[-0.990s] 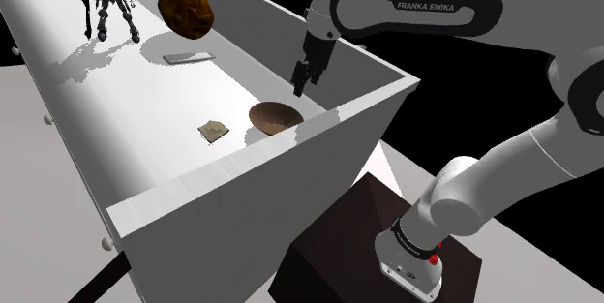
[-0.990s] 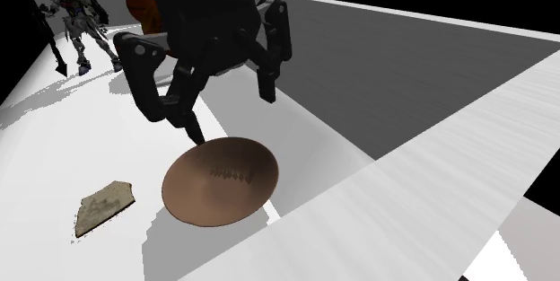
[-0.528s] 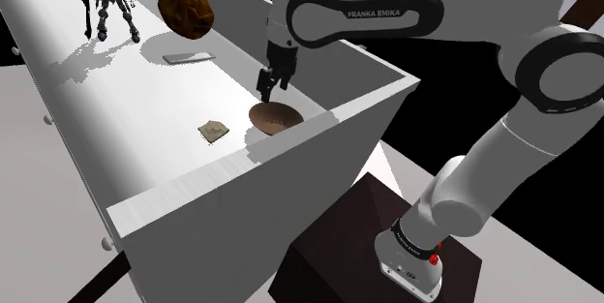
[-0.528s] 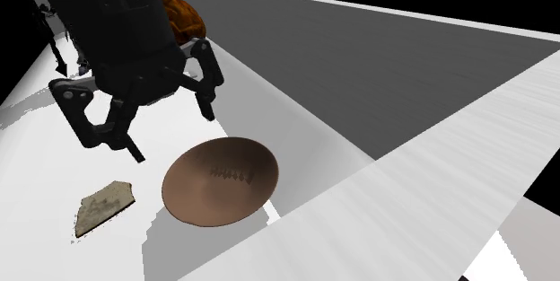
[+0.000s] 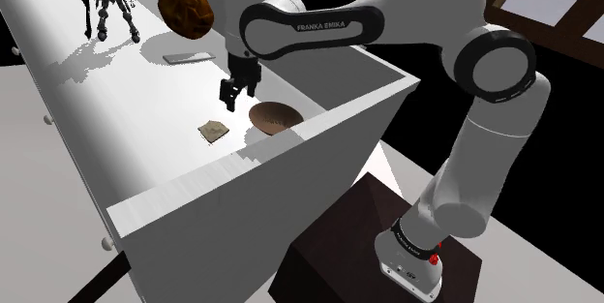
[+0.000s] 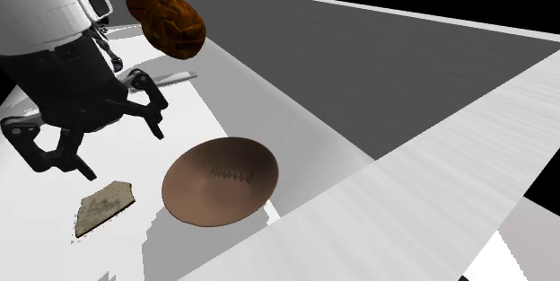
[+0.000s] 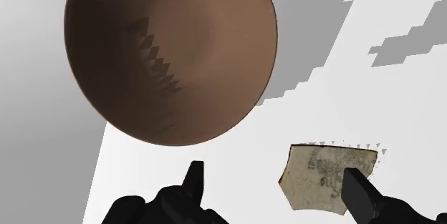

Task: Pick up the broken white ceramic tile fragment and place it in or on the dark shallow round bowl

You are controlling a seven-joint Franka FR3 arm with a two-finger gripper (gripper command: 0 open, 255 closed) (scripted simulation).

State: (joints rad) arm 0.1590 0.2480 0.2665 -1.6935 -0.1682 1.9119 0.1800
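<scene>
My open, empty tool (image 7: 274,176) hangs over the broken tile piece (image 7: 329,176) by the brown bowl (image 7: 170,51); I should center it, then go straight down.

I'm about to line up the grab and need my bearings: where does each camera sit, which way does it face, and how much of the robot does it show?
Shoulder view: beside and slightly behind the stand, looking down over the table; the whole arm shows, its gripper hanging over the tile and bowl.
Second exterior view: low over the table, facing the bowl; the open gripper shows above the tile.
Wrist view: on the hand, looking down; two fingers apart, tile beside one.
Shared: both exterior views show gripper, tile and bowl.
</scene>
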